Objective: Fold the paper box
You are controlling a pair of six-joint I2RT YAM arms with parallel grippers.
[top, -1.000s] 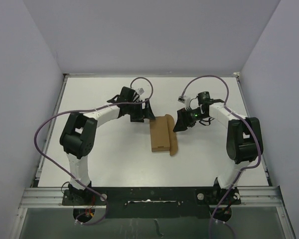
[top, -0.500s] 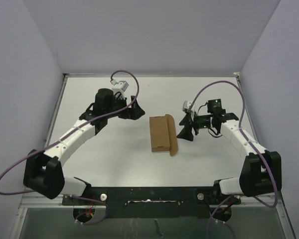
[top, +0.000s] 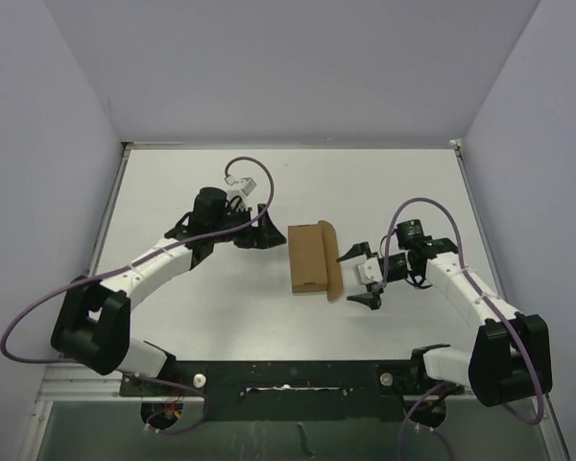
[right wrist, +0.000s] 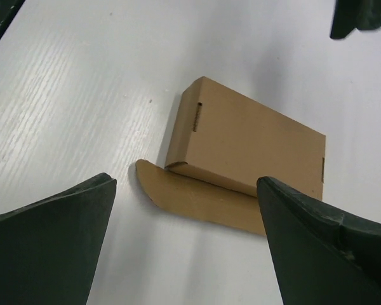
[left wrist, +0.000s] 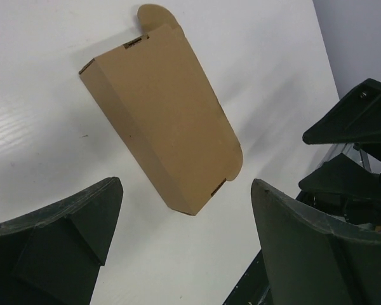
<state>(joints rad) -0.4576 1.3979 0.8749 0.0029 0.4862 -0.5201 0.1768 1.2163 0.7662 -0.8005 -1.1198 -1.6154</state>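
Pale walls (top: 288, 77) enclose a white table (top: 221, 307) seen from above, with both arms reaching in from the near edge.

At left, the left tool (top: 272, 229) hangs near the far left corner of the box. Its jaws are spread wide and hold nothing, and its wrist view shows the cardboard clear of it.

At centre, the paper box (top: 307, 257) lies flat on the table as a closed brown rectangle, loose and unsupported on every side. Along its right long edge a rounded flap (top: 334, 269) splays outward, low to the table and not yet tucked in. Small slots (right wrist: 197, 108) show midway along the short edges of the top panel in the right wrist view.

At right, the right tool (top: 355, 277) sits near that flap but apart from it, jaws likewise wide open and empty.

Likely hazards, judged from this arrangement:
- (a) A hard pinch from the left tool across the hollow body could crush the top panel.
- (b) The box appears light and the table smooth. A push on the flap from the right with no counter-hold from the left would probably slide or spin the whole piece rather than bend the crease.
- (c) The flap, if lifted at one end only, may spring back flat or fold off its score line, so that its edge misses the opening.
- (d) The two tools converge on one small thing, and a collision between them above it is possible.
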